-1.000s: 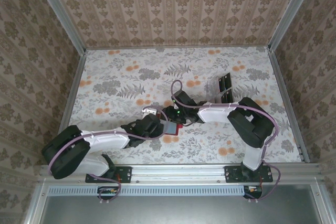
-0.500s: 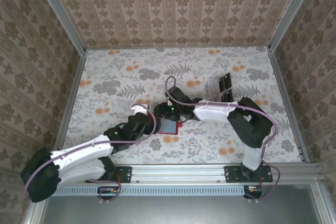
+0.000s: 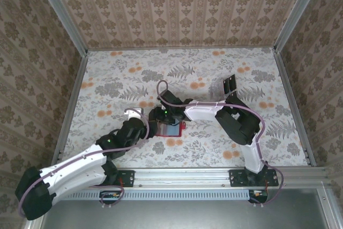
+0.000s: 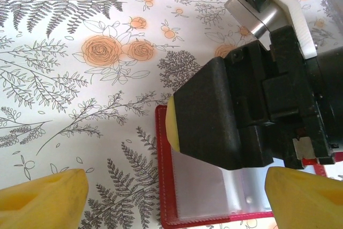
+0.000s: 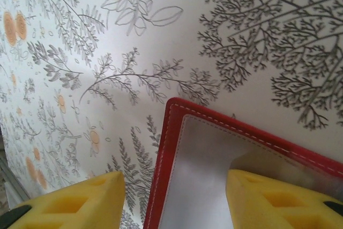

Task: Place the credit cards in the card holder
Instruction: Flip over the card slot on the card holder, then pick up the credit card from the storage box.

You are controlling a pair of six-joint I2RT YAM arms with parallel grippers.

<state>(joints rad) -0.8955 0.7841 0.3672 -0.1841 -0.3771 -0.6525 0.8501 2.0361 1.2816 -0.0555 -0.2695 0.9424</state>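
Note:
The red card holder (image 3: pixel 174 130) lies open on the flowered table, its clear sleeves facing up (image 4: pixel 252 191). A pale whitish sheet (image 4: pixel 206 186), seemingly one of the credit cards, sits in the left sleeve. My right gripper (image 3: pixel 159 116) is open and straddles the holder's left edge (image 5: pixel 167 148). One yellow pad (image 5: pixel 278 197) presses on the inner sleeve, and the other pad (image 5: pixel 69 202) is off over the table. My left gripper (image 3: pixel 148 128) is open wide at the holder's near-left corner, with a fingertip (image 4: pixel 48 197) on each side and nothing held.
A clear rack with black panels (image 3: pixel 230 85) stands at the back right. The right arm's black wrist (image 4: pixel 257 105) hangs over the holder, just in front of my left fingers. Open tabletop (image 3: pixel 118 79) lies to the left and behind.
My left gripper has drawn back to the left of the holder and opened wider as the arm stretched out. My right gripper has slid left across the holder.

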